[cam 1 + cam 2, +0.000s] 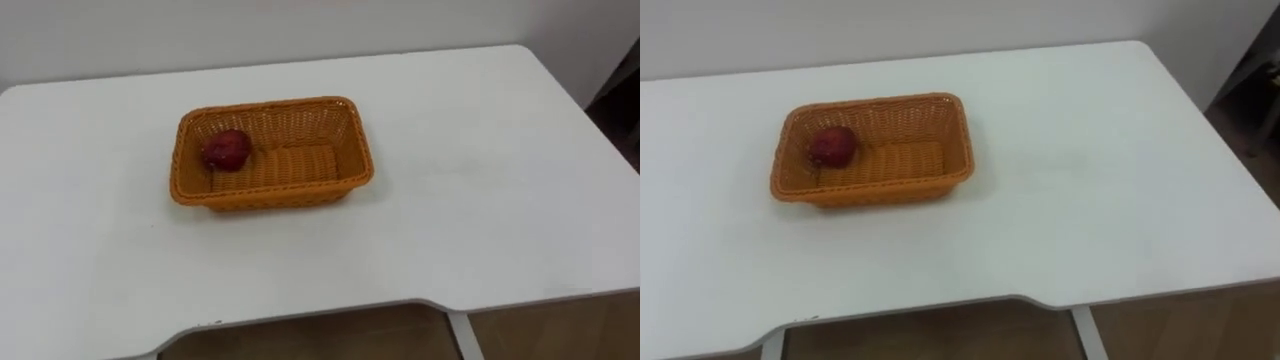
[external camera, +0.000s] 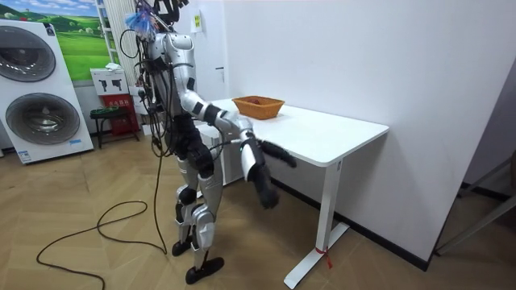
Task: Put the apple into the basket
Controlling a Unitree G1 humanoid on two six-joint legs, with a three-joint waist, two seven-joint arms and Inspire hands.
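A dark red apple (image 1: 226, 150) lies inside an orange wicker basket (image 1: 270, 105), in its left end. The basket stands on a white table (image 1: 480, 180), left of the middle. In the room view I stand at the table's front edge, facing the wall, with the basket (image 2: 258, 105) toward the table's left end. Both arms are lowered in front of me. One hand (image 2: 282, 157) is held out just below the tabletop's edge and the other hand (image 2: 266, 195) hangs lower. They are blurred, so left and right cannot be told apart.
The table's front edge (image 1: 320, 312) runs across the bottom of the eye views, with wooden floor below it. A white wall backs the table. Two washing machines (image 2: 40, 97) and a small dark stool (image 2: 113, 117) stand at the room view's left.
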